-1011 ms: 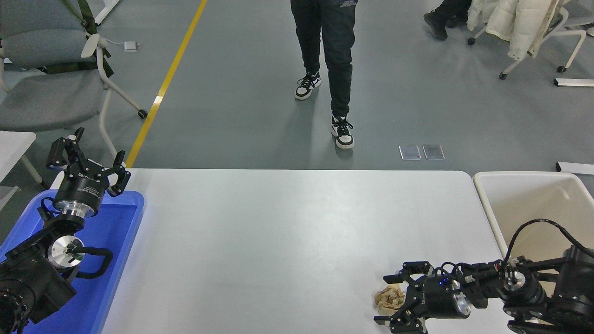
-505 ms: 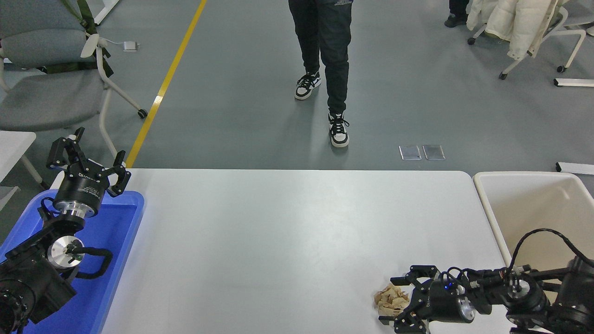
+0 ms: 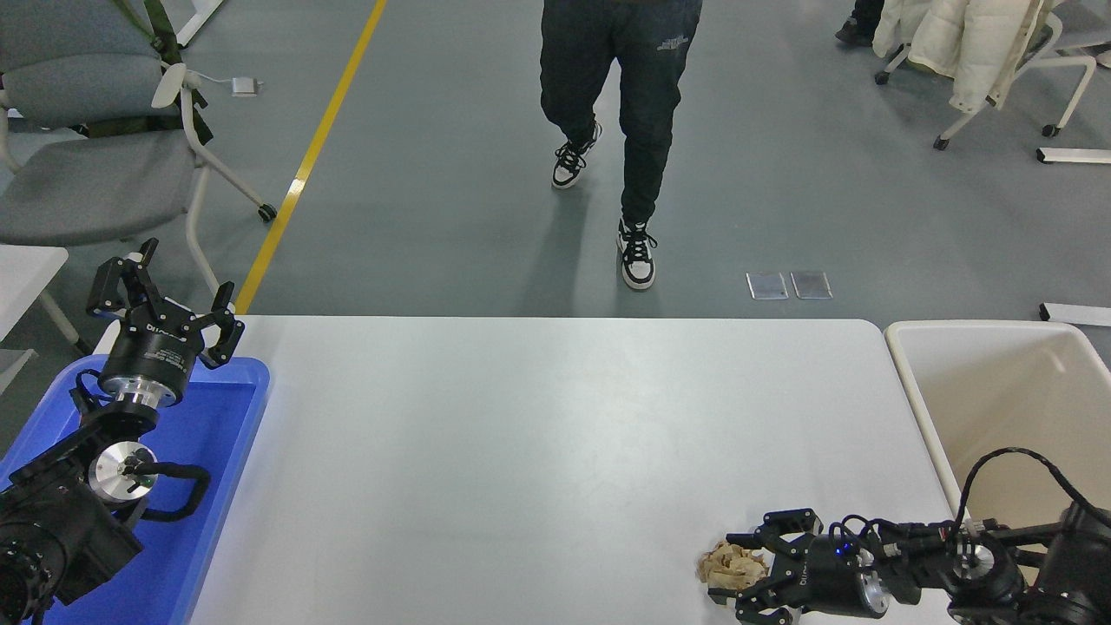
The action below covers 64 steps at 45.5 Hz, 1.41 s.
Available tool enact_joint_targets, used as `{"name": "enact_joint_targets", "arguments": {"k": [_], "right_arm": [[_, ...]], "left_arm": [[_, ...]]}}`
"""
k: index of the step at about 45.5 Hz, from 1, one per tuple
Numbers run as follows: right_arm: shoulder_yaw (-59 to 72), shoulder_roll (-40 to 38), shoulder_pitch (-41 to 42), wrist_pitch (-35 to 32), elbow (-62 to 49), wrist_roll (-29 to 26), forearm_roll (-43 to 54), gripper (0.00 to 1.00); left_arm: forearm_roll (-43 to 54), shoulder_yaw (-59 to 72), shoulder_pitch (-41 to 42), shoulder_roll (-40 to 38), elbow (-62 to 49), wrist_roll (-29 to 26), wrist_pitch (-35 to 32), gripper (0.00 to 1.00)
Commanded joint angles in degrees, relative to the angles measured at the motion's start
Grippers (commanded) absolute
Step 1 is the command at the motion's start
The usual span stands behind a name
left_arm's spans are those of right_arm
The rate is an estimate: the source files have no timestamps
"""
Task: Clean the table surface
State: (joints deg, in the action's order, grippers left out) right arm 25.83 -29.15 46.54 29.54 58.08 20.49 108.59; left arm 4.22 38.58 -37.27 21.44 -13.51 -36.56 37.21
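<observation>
One crumpled brown scrap sits at the worktop's near-right edge, just left of my right claw — fingers closed on it — while my left claw, spread, is parked far off over the blue tray.

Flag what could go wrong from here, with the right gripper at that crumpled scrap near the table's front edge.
1. The right gripper has closed on the crumpled scrap; if it shut off-centre, the scrap may slip out or be nudged away.
2. The scrap lies close to the table front edge, so a push could knock it off.
3. The bin is on the right; a weak hold could drop the scrap during the carry.
</observation>
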Motion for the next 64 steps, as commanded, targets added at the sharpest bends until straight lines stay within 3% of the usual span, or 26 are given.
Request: {"name": "enact_joint_targets", "arguments": {"k": [1, 11, 19, 32, 41, 53, 64], "right_arm": [[0.5, 0.9, -1.4, 0.6, -2.7, 0.1, -0.7, 0.00], [0.4, 0.8, -0.7, 0.5, -1.8, 0.4, -5.7, 0.00], [0.0, 0.1, 2.3, 0.5, 0.6, 7.8, -15.9, 0.00], [-0.3, -3.1, 8.0, -0.5, 9.0, 10.7, -26.8, 0.00], [-0.3, -10.5, 17.0, -3.1, 21.8, 10.8, -34.1, 0.00], [-0.4, -20.9, 28.2, -6.8, 30.0, 10.7, -35.0, 0.00], [-4.2, -30.7, 36.4, -15.6, 35.4, 10.8, -35.6, 0.00]], "left_arm": [[0.0, 0.0, 0.0, 0.0, 0.1, 0.0, 0.1, 1.00], [0.0, 0.0, 0.0, 0.0, 0.0, 0.0, 0.1, 1.00], [0.0, 0.0, 0.0, 0.0, 0.1, 0.0, 0.1, 1.00], [0.0, 0.0, 0.0, 0.0, 0.0, 0.0, 0.1, 1.00], [0.0, 0.0, 0.0, 0.0, 0.0, 0.0, 0.1, 1.00], [0.0, 0.0, 0.0, 0.0, 0.1, 0.0, 0.1, 1.00], [0.0, 0.0, 0.0, 0.0, 0.1, 0.0, 0.1, 1.00]]}}
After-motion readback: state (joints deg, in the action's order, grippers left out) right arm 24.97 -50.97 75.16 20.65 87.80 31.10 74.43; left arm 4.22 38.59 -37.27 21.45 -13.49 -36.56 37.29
